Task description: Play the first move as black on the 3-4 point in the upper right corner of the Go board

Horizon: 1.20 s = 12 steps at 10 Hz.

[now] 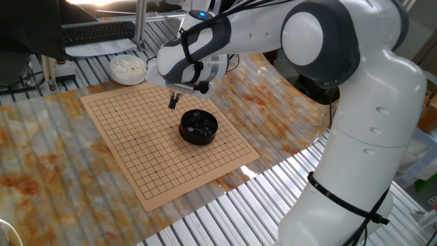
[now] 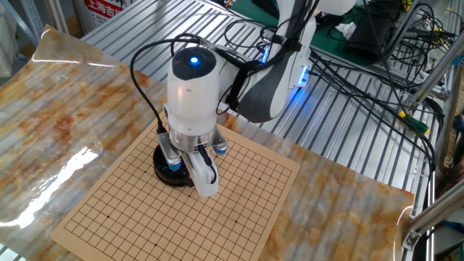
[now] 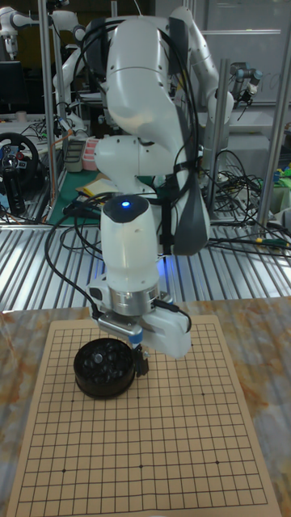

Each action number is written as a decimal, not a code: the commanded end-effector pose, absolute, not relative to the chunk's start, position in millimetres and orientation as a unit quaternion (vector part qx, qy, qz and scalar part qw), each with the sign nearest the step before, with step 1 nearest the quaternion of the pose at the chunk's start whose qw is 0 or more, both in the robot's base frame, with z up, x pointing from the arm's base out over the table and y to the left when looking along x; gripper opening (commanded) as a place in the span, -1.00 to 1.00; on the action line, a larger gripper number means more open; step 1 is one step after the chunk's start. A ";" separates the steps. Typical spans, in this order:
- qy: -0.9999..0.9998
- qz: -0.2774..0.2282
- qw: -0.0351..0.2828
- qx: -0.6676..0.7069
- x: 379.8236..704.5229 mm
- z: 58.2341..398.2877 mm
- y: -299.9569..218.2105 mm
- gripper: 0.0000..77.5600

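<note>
End effector [image 1: 173, 102] above Go board [image 1: 136, 164]

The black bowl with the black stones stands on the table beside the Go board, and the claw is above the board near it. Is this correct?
Not fully. The black bowl stands on the Go board itself, not beside it on the table; one fixed view shows this. The claw is indeed above the board near the bowl.

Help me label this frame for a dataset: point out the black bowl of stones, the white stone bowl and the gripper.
black bowl [image 1: 199, 127], one fixed view, on the dark stones inside it.
white stone bowl [image 1: 128, 68], one fixed view, on the white stones.
gripper [image 1: 173, 102], one fixed view, at its dark fingertips.
</note>
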<state>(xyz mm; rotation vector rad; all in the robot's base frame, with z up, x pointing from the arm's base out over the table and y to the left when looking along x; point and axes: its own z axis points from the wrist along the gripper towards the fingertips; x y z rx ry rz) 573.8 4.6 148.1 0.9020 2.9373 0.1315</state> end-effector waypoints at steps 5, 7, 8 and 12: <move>0.946 0.067 0.033 0.316 597.6 155.1 -2.9 -0.97; 0.943 0.076 0.048 0.320 612.4 145.3 -1.8 -0.97; 0.945 0.077 0.049 0.316 615.8 143.1 -0.1 -0.97; 0.939 0.087 0.047 0.330 623.5 138.8 25.8 -0.97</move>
